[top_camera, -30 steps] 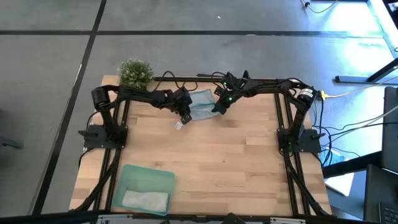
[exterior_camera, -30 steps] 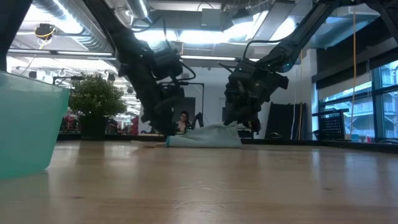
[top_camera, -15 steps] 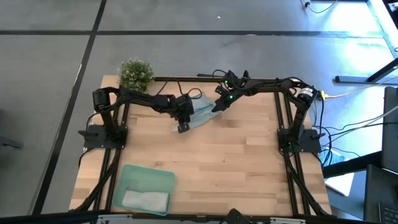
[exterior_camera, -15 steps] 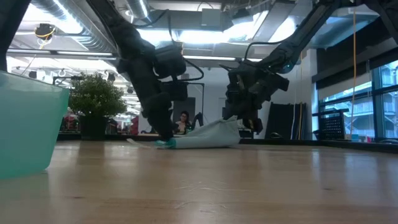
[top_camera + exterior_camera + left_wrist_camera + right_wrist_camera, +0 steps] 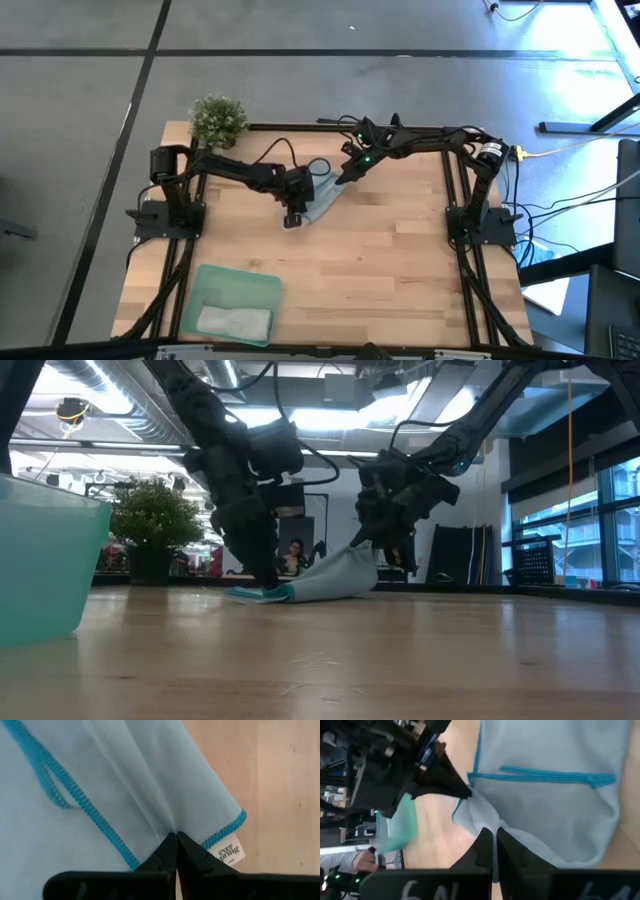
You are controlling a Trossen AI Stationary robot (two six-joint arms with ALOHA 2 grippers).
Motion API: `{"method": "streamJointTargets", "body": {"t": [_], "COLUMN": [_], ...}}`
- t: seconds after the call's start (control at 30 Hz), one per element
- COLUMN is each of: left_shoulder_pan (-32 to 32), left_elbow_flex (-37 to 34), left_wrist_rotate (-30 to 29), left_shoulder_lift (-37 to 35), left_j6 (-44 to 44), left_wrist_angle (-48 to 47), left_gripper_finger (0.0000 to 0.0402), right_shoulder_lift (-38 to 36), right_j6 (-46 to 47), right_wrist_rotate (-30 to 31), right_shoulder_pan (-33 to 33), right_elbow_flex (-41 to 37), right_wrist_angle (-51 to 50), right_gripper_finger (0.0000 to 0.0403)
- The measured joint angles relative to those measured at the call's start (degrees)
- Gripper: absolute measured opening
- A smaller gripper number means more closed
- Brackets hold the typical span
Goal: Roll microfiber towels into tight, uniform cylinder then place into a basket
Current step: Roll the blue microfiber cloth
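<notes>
Two robot arms stretch a blue towel (image 5: pixel 322 190) between them on the table (image 5: pixel 380 260), out toward the end where the plant (image 5: pixel 217 117) stands and well apart from the basket (image 5: pixel 232 291) at the opposite end. The left gripper (image 5: pixel 292 216) is closed tight on one corner of the towel, down at the tabletop; in the left wrist view its fingertips (image 5: pixel 172 851) pinch the cloth just beside a small white tag (image 5: pixel 227 852) and the bright blue stitched hem. The right gripper (image 5: pixel 345 174) is likewise clamped on the towel's opposite edge, on the side nearer the plant's end of the table, and holds that edge raised. In the low view the towel (image 5: pixel 325 582) slopes from the right gripper (image 5: pixel 372 546) down to the left gripper (image 5: pixel 268 588), where its low corner touches the wood. The right wrist view shows the cloth (image 5: pixel 550 795) bunched at that gripper's fingers (image 5: pixel 490 851), with the left arm gripping the far corner. Inside the basket lies a pale grey towel (image 5: pixel 234 321), loosely rolled. Beyond the table, a person (image 5: pixel 296 553) is seated in the room behind.
</notes>
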Motion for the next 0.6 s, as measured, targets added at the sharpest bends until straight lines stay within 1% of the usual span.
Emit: {"method": "streamJointTargets", "body": {"t": [0.13,0.3,0.5,0.6], "left_shoulder_pan": [-0.6,-0.6,-0.7,-0.6], "left_elbow_flex": [0.0,-0.1,-0.1,-0.1], "left_wrist_rotate": [0.0,0.9,0.9,0.1], "left_shoulder_lift": [0.0,0.0,0.0,0.0], "left_j6": [0.0,0.1,0.4,0.4], "left_wrist_angle": [0.1,-0.5,-0.6,-0.6], "left_gripper_finger": [0.0,0.0,0.0,0.0], "right_shoulder_lift": [0.9,3.5,6.1,7.6], "right_j6": [0.5,3.6,3.4,2.2], "right_wrist_rotate": [0.7,1.4,1.4,3.2], "right_shoulder_pan": [0.0,0.6,1.2,1.2], "right_elbow_flex": [0.0,0.5,6.9,11.0], "right_wrist_angle": [1.4,6.3,5.8,2.8], "right_gripper_finger": [0.0006,0.0006,0.0006,0.0006]}}
